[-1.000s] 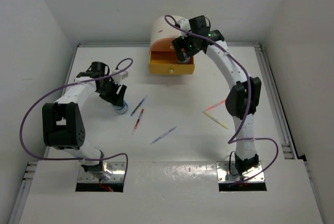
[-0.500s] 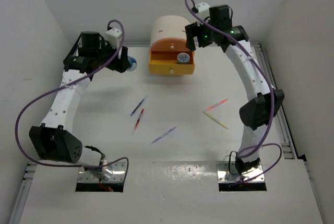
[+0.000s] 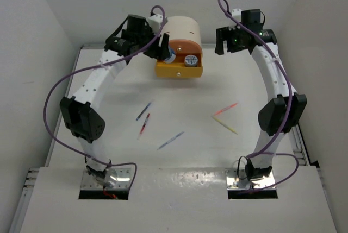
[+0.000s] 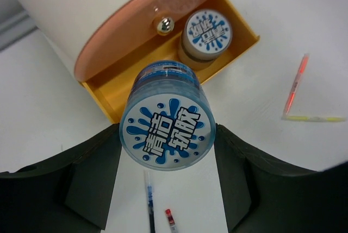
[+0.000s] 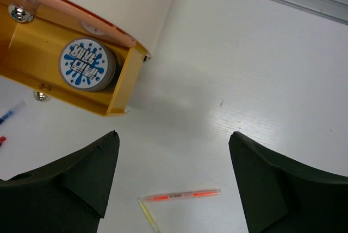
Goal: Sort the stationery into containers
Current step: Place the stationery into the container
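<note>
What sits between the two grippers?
Top view: the cream box with its open yellow drawer, one round tub inside. The left gripper holds a second tub at that drawer; the right gripper is open, empty.

**Cam setup, quick rundown**

Top cam's fixed high behind the arm bases, tilted down toward the far edge, so it gets the whole tabletop (image 3: 190, 97). Left wrist cam hangs close over the open yellow drawer (image 4: 242, 26), facing down. The blue-white tub (image 4: 166, 121) gripped by the left gripper (image 4: 167, 135) fills mid-frame. Right wrist cam's about as close, facing down past the drawer's right end. All three catch the drawer, the second tub (image 4: 209, 32) inside it, and the pink stick (image 4: 296, 83).
</note>
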Action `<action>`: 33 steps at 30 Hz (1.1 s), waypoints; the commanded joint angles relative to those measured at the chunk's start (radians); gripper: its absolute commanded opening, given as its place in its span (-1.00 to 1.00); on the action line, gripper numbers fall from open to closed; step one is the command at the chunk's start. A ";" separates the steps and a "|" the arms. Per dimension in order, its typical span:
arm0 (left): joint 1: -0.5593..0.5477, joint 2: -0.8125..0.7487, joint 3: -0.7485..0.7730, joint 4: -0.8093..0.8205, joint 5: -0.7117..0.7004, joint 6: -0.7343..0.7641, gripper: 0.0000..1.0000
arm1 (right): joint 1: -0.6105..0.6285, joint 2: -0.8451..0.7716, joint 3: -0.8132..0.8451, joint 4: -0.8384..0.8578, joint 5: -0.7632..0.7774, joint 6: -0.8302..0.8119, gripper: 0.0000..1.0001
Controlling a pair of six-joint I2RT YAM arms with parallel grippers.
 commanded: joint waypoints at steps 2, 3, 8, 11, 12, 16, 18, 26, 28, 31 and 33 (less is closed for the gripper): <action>-0.015 0.025 0.022 0.079 -0.023 -0.054 -1.00 | -0.004 -0.076 -0.008 0.016 -0.017 -0.003 0.63; -0.021 0.036 0.025 0.089 -0.026 -0.052 -1.00 | -0.006 -0.077 -0.014 0.016 -0.017 -0.003 0.63; -0.030 0.058 0.045 0.098 -0.060 -0.041 -1.00 | -0.004 -0.077 -0.031 0.019 -0.023 -0.002 0.64; -0.030 0.062 0.045 0.112 -0.070 -0.032 -1.00 | -0.006 -0.076 -0.033 0.019 -0.028 0.000 0.64; -0.032 0.064 0.045 0.112 -0.075 -0.029 -1.00 | -0.006 -0.076 -0.033 0.019 -0.028 0.002 0.64; -0.030 0.104 0.068 0.099 -0.098 -0.022 -1.00 | -0.004 -0.074 -0.039 0.022 -0.040 0.006 0.68; -0.032 0.123 0.069 0.095 -0.107 -0.017 -1.00 | -0.004 -0.073 -0.042 0.025 -0.042 0.006 0.69; -0.041 0.173 0.080 0.109 -0.130 -0.008 -1.00 | -0.004 -0.083 -0.060 0.022 -0.040 -0.006 0.69; -0.045 0.191 0.103 0.104 -0.139 -0.003 -1.00 | -0.004 -0.088 -0.066 0.025 -0.042 -0.006 0.70; -0.055 0.229 0.156 0.069 -0.156 0.002 -1.00 | -0.003 -0.083 -0.066 0.026 -0.042 -0.006 0.70; -0.061 0.245 0.172 0.067 -0.162 0.003 -0.98 | -0.006 -0.079 -0.065 0.029 -0.043 -0.005 0.71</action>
